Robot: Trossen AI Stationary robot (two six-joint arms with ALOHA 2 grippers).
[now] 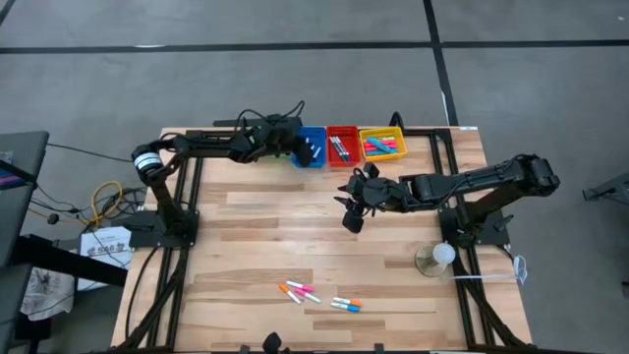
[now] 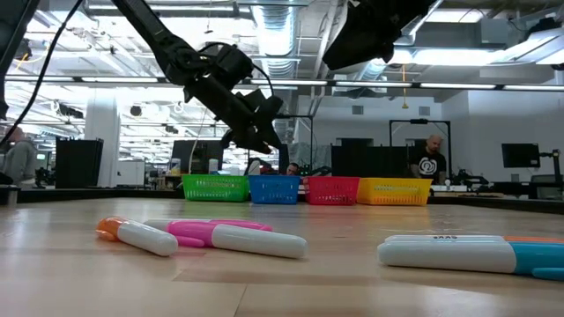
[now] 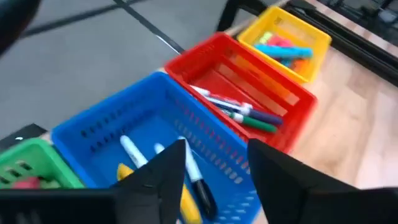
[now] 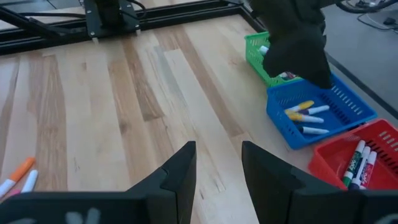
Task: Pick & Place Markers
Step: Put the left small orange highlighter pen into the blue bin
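wooden table [image 1: 256, 221] carried loose markers [image 1: 300, 292] near its front edge. my left gripper [image 1: 313, 152] hung over the blue bin [image 1: 309, 139], jaws released; right gripper [image 1: 351, 208] hovered mid-table, jaws parted. i'd lower squarely, judging each marker's axis first.

Beyond your wooden table [image 1: 295, 211] you look down on a grey floor [image 1: 295, 88] crossed by dark lines, with a tangle of yellow and black cables [image 1: 103, 202] lying beside the table's left edge. At table height you face a large open workroom with white ceiling ducts [image 2: 282, 26], bright strip lights [image 2: 520, 55] and dark monitors [image 2: 520, 156]. A person in a dark shirt [image 2: 429, 160] stands far back among the desks.
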